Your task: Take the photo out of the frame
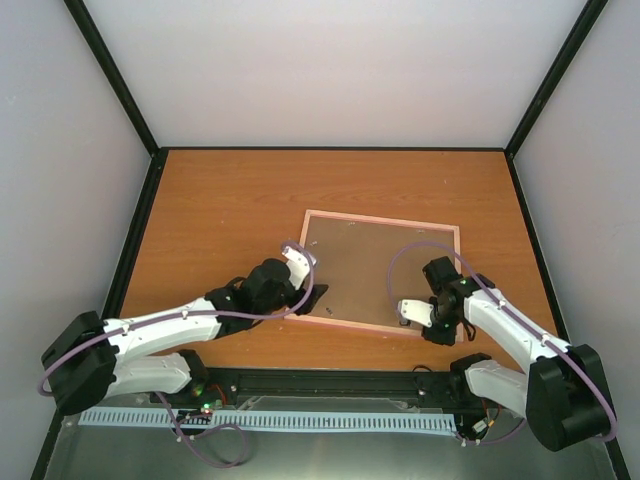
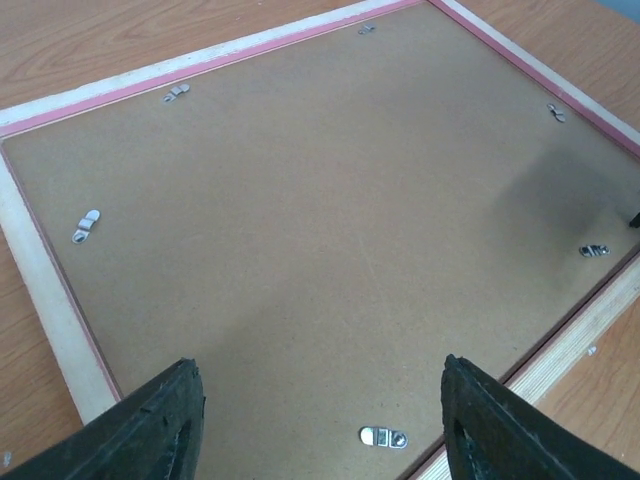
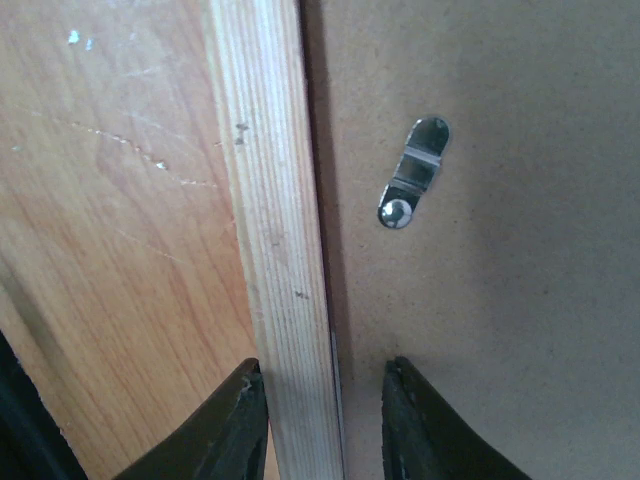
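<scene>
The pink frame lies face down on the table, its pale wood back edge up. The brown backing board fills it, held by small metal turn clips. The photo is hidden under the board. My left gripper is open and empty above the board's near-left part; in the left wrist view the gripper has the board between its spread fingers. My right gripper is open at the frame's near edge; in the right wrist view the gripper straddles the frame's wood rail, beside a clip.
The orange wood table is bounded by white walls with black corner posts. More clips sit round the board's edge. The arm bases and a black rail lie along the near edge.
</scene>
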